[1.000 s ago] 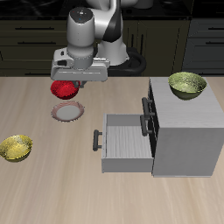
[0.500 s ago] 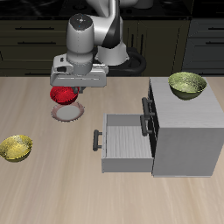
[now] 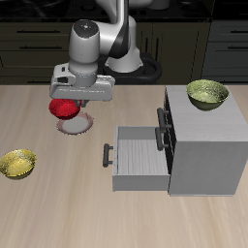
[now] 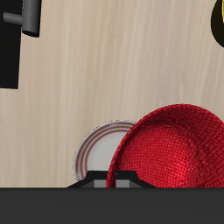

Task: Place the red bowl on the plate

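Your gripper is clamped on the red bowl. You have it just above the plate, overlapping its rim.

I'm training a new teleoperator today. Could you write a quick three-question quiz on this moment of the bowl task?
1. True or false: the red bowl already rests flat on the plate.
2. Where is the second yellow-green bowl? A) in the open drawer B) on top of the cabinet C) on the plate
3. Fill in: the gripper is shut on the ____.

Key: 1 false, it is held above the plate, overlapping it only partly in the wrist view; 2 B; 3 red bowl.
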### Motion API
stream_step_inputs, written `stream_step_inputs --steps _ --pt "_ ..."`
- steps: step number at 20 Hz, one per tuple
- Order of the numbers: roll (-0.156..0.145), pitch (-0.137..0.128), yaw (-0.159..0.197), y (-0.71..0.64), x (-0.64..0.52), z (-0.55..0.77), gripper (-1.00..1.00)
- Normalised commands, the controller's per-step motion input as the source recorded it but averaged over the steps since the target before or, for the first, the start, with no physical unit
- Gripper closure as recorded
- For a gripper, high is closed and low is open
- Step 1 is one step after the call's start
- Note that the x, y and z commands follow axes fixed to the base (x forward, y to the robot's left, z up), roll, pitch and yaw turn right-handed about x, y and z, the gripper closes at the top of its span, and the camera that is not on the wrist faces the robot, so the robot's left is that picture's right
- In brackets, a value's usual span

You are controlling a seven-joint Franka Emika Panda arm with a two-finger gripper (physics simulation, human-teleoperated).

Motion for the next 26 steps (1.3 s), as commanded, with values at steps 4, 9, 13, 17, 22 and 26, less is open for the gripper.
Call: stream_step_inputs --steps 4,9,13,17,22,26 --pt "0.003 0.089 -0.047 -0.04 -0.03 -0.26 1.00" --pt "0.003 0.008 -0.004 0.03 -0.01 -0.12 1.00" --pt "0.018 0.015 -0.005 0.10 0.01 -0.11 1.00" --pt "-0.007 0.036 -0.028 0.05 0.01 -0.14 1.00" --pt "-0.019 0.046 -0.005 0.03 -0.08 -0.13 1.00" --pt "-0.025 -0.072 0.021 0.04 -0.28 0.08 1.00"
